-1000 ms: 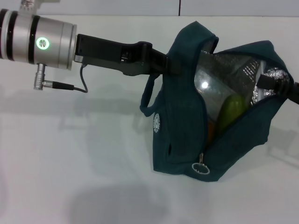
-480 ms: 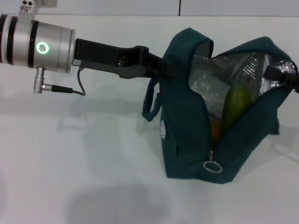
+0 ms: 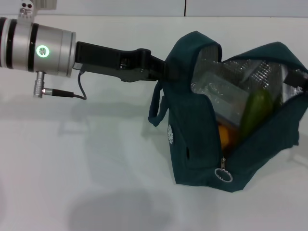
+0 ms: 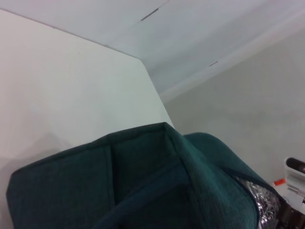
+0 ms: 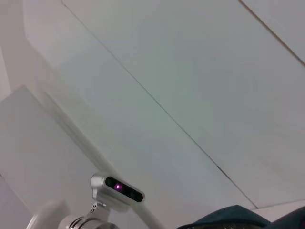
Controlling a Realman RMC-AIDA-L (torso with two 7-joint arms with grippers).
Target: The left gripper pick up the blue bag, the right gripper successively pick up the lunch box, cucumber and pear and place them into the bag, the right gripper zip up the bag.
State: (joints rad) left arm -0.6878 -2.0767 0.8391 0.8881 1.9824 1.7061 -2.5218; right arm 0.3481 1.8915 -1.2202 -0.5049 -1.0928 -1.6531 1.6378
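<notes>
Left end effector [image 3: 169, 69] on blue bag [image 3: 192, 139]

No legible text on blue bag [image 3: 202, 144] logo

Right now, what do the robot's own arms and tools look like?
The left arm has a silver cylindrical wrist with black bands and a round green glowing light, a thin black cable looping from a metal plug beneath it, then a black angular forearm ending in the left tool at the blue bag. Of the right tool only a black piece shows at the frame's edge.
</notes>
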